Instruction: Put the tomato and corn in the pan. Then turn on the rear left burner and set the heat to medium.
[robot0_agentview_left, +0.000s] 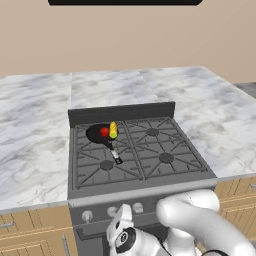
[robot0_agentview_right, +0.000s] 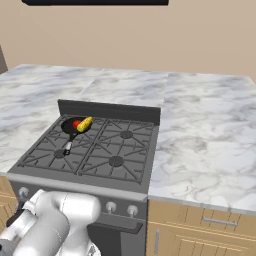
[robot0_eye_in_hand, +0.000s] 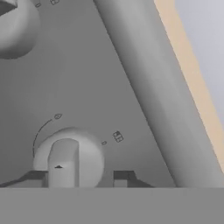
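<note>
Base views show tomato (robot0_agentview_left: 104, 132) and corn (robot0_agentview_left: 113, 130) in pan (robot0_agentview_left: 96, 133); hand view shows pincer (robot0_eye_in_hand: 83, 178) open around knob's ridge.

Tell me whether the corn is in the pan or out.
In. The corn lies inside the pan beside the tomato, on the stove's rear left grate.

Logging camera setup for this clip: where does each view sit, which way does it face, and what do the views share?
Left base view: behind the arm's left, facing forward and down at the stove; white arm at lower right.
Right base view: behind its right, same stove; arm at lower left.
Hand view: on the hand, open around a stove knob's ridge.
Both base views share the pan, tomato and corn.
</note>
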